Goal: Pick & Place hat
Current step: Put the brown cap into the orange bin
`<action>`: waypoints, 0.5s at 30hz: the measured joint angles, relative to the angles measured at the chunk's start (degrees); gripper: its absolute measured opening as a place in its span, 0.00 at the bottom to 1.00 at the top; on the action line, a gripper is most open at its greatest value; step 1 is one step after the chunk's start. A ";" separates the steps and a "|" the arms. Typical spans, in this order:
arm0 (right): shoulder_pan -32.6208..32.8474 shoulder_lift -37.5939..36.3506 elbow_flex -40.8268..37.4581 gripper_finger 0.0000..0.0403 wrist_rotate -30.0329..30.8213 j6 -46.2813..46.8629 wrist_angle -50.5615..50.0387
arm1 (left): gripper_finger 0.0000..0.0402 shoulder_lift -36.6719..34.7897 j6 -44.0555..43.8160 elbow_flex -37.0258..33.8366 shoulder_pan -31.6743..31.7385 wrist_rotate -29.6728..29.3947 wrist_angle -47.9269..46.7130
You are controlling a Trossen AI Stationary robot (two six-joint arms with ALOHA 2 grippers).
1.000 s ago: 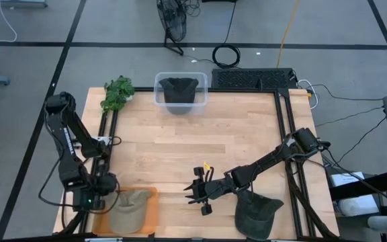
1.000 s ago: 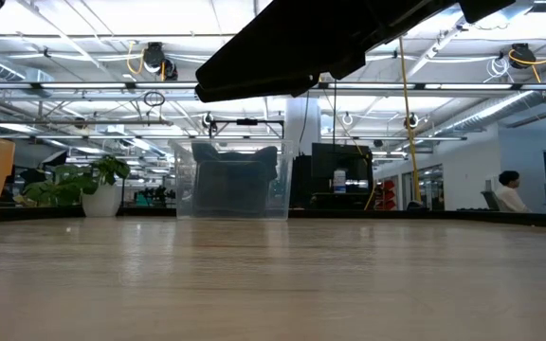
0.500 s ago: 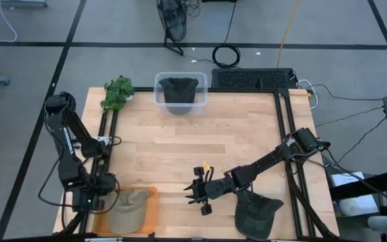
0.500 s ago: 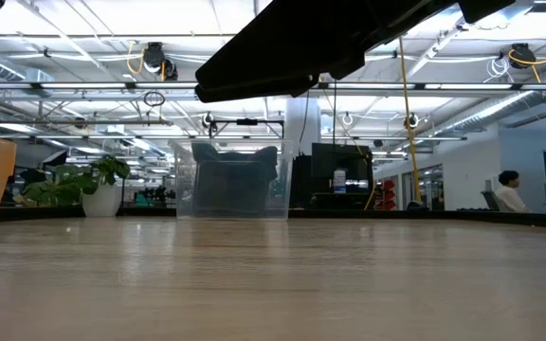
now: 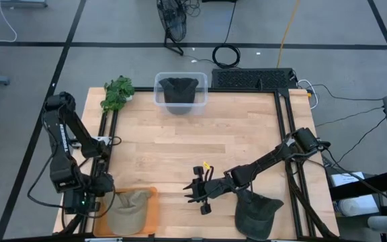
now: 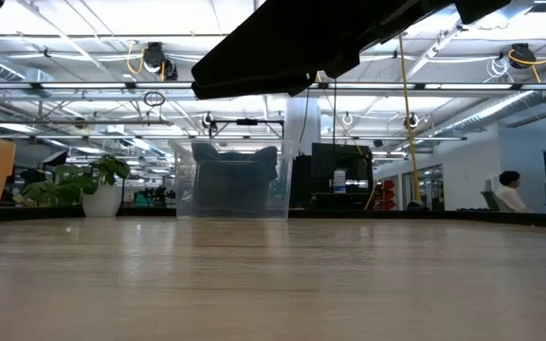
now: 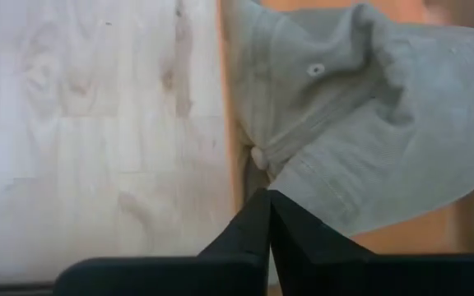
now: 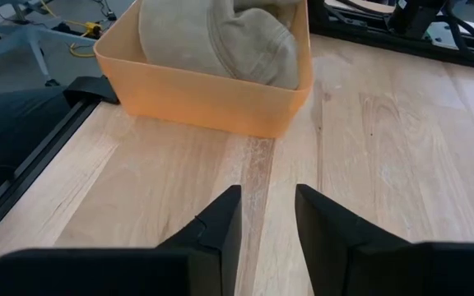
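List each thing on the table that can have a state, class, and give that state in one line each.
tan hat: lying in the orange bin
orange bin: holding the tan hat
dark green hat: loose on the table
clear bin: holding a dark hat
left gripper: shut, beside the tan hat
right gripper: open, empty, facing the orange bin

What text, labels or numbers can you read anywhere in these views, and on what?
No readable text in any view.
Tan hat in the orange bin: no logo or lettering shows.
Dark hat near the right tool: none shows.
Clear bin holding another dark hat: no label shows.
Left arm link: pale marks, too small to read.
Room beyond the table: nothing legible.
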 joint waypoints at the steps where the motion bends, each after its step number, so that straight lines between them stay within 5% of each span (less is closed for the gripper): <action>1: 0.00 0.00 0.00 0.23 0.00 -0.01 0.00 | 0.03 0.00 -0.07 0.25 0.18 -0.02 -0.43; 10: 0.00 0.00 0.00 0.23 -0.07 -0.01 -0.02 | 0.01 0.29 -0.20 0.33 1.53 -5.30 7.37; 15: 0.00 0.00 0.00 0.23 -0.09 0.14 -0.52 | 0.04 4.10 1.46 0.35 1.52 -2.51 15.97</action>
